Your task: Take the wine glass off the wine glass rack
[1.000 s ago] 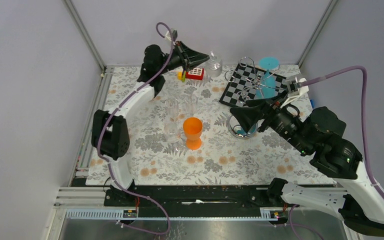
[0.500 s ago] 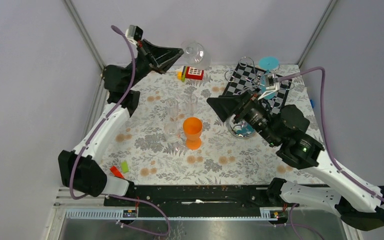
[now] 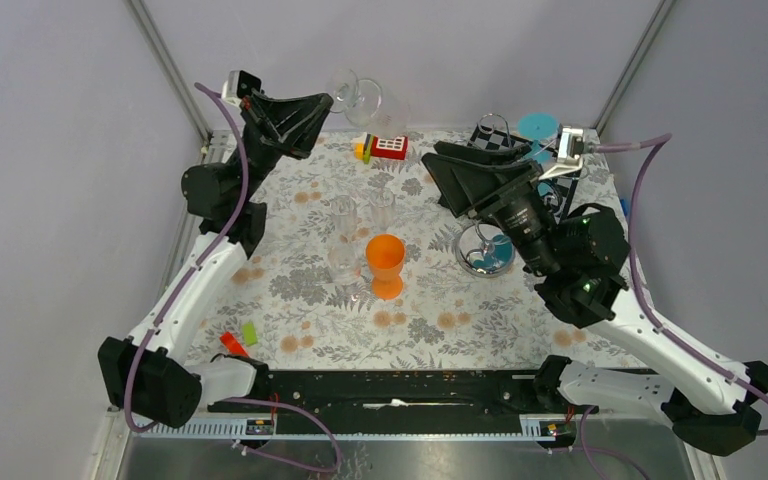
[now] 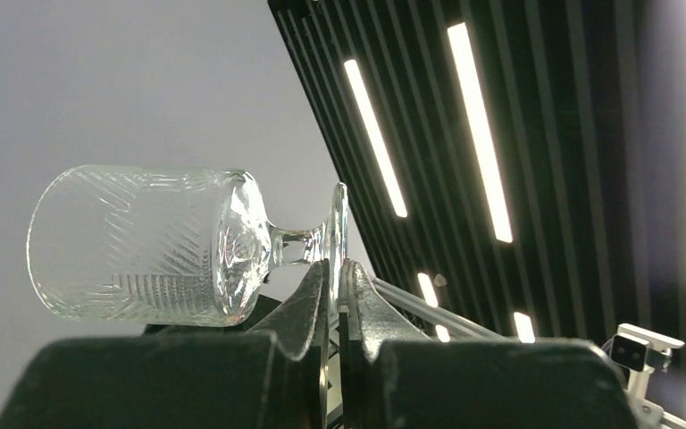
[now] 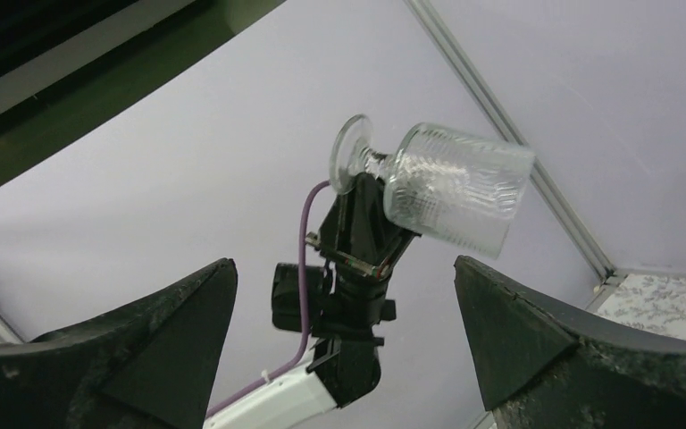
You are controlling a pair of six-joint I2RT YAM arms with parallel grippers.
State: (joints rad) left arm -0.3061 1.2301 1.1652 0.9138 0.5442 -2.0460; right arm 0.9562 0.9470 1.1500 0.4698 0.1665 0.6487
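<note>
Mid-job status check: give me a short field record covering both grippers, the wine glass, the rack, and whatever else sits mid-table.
left gripper: shut on the wine glass, pinching its foot
wine glass: clear, patterned, held in the air on its side, off the rack
right gripper: open, empty, facing the held glass
wine glass rack: ring base visible at right, upper part mostly hidden
mid-table: orange cup, with clear glasses beside it
task state: glass removed from rack, not yet set down
</note>
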